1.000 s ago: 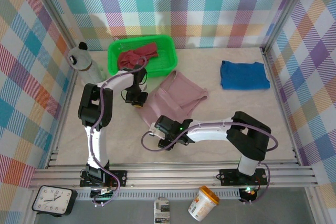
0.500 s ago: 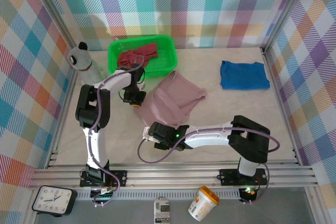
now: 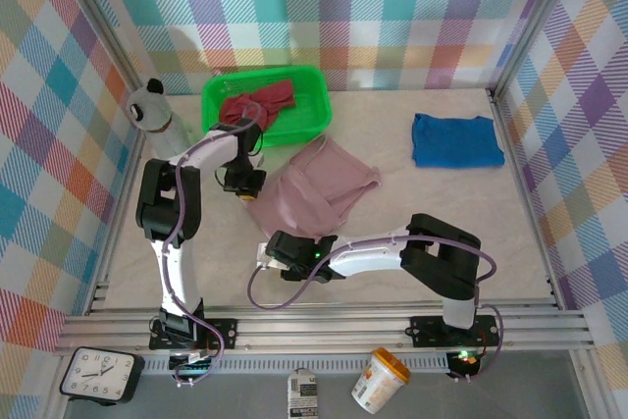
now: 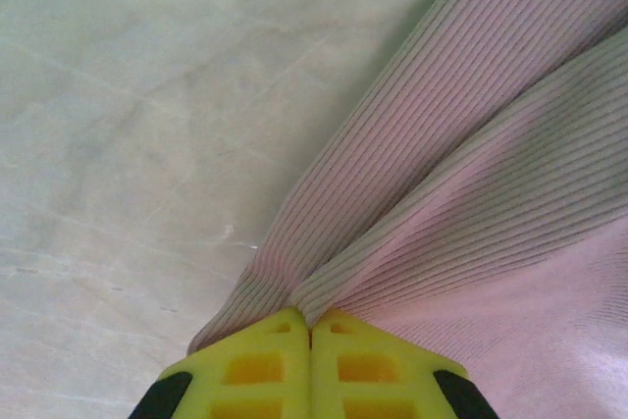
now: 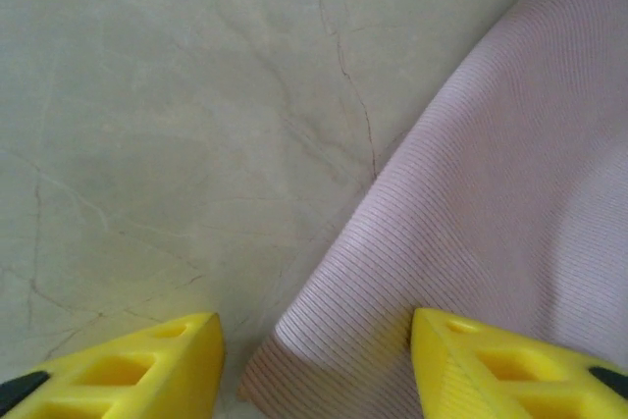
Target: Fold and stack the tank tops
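Left fingers [image 4: 280,365] are pressed tight together, and the ribbed cloth of the mauve-pink tank top [image 3: 312,188] bunches into their tips, so they grip its edge. Right fingers [image 5: 147,365] stand apart, low over the table [image 3: 422,213]. A rounded corner of the same top lies flat between them, so they straddle the cloth without pinching it.

In the top view this top lies spread on the table just on the near side of the green basket [image 3: 317,110]. Its far edge comes up to the basket's near right corner; whether the two touch I cannot tell. The cloth narrows as it runs away from the basket toward the right fingers. The left fingers hold it at its left edge, a little nearer than the basket's front wall.

The dark red tank top [image 3: 257,103] lies crumpled inside the basket, mostly in its left half. The blue tank top [image 3: 456,140] lies flat in a neat rectangle on the table, well to the right of the basket and apart from the other two tops.

A pale bottle-shaped thing [image 3: 152,115] stands just left of the basket. Far on the near side of the basket, beyond the table's edge, sit a clock [image 3: 98,376] and a white tub with an orange lid [image 3: 381,380].
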Controlling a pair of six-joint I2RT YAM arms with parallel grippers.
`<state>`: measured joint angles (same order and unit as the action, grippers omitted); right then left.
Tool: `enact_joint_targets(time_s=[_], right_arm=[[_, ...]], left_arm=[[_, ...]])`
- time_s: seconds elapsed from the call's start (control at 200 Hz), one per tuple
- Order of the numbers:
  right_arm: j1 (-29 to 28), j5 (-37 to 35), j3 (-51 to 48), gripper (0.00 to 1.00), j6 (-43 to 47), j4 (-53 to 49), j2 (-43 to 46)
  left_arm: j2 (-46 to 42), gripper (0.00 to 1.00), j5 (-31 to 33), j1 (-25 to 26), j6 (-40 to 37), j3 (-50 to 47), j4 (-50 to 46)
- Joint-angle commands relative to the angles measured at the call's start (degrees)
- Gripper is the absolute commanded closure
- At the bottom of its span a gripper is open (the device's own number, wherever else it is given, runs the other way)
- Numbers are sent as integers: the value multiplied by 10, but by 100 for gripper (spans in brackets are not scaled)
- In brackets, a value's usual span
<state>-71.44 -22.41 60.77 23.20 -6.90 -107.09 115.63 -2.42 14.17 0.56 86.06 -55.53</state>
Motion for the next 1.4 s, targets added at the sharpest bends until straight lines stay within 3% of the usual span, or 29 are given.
enact_joint_targets(time_s=[0.0, 0.06, 0.175, 0.385, 0.705, 0.895, 1.395], right_arm=[[17, 11, 8, 63, -9, -17, -21], [18, 19, 8, 77, -20, -25, -14], [19, 39, 19, 89, -38, -43, 2], [18, 135, 36, 98, -77, -52, 40], [18, 298, 37, 100, -160, -34, 113], [31, 353, 36, 100, -218, -12, 153], [198, 490, -46, 100, -332, 50, 208]], left_arm=[[-16, 98, 9, -15, -3, -10, -24], [-17, 98, 7, -19, -3, -9, -30], [-29, 98, 5, -21, 0, -9, -46], [-60, 99, 17, -24, 7, -23, -94], [-151, 100, 50, -64, 32, -48, -157], [-182, 100, 13, -71, 44, -10, -188], [-36, 99, -59, -52, 66, 194, -204]])
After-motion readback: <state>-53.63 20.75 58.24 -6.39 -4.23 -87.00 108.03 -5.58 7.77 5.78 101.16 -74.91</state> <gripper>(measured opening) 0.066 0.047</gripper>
